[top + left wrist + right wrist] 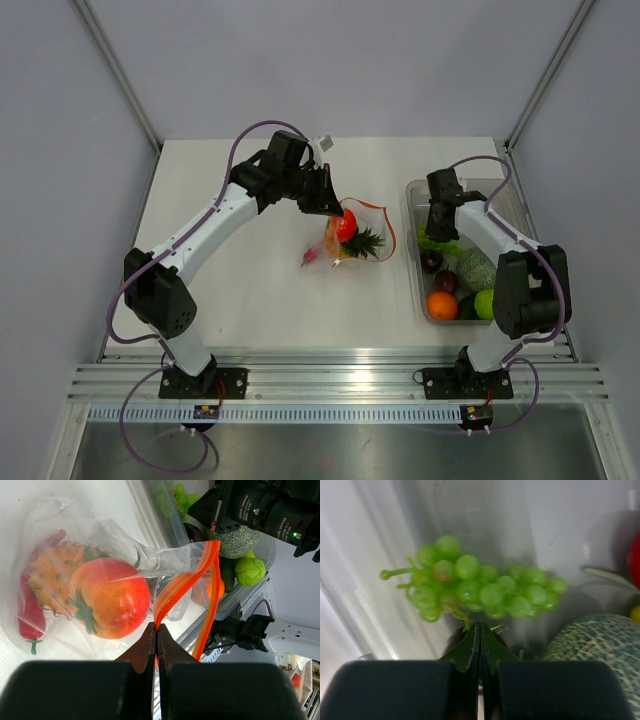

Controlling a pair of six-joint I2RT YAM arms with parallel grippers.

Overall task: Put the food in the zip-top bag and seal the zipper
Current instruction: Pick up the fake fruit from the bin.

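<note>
The clear zip-top bag (352, 238) lies mid-table, holding food: a red-orange tomato (112, 597), a pineapple (52, 577) and a red chili (27, 612). Its mouth gapes, and the orange zipper (185, 580) splits into two strips. My left gripper (157, 630) is shut on one strip at the bag's left end (333, 207). My right gripper (479, 626) is down in the clear bin (412, 195), shut and empty beside a bunch of green grapes (480, 592). The grapes look slightly blurred.
The bin at the right also holds a netted green melon (477, 268), an orange (441, 305), a green fruit (487, 303) and dark purple pieces (433, 262). The bin's left wall stands close to the bag's open mouth.
</note>
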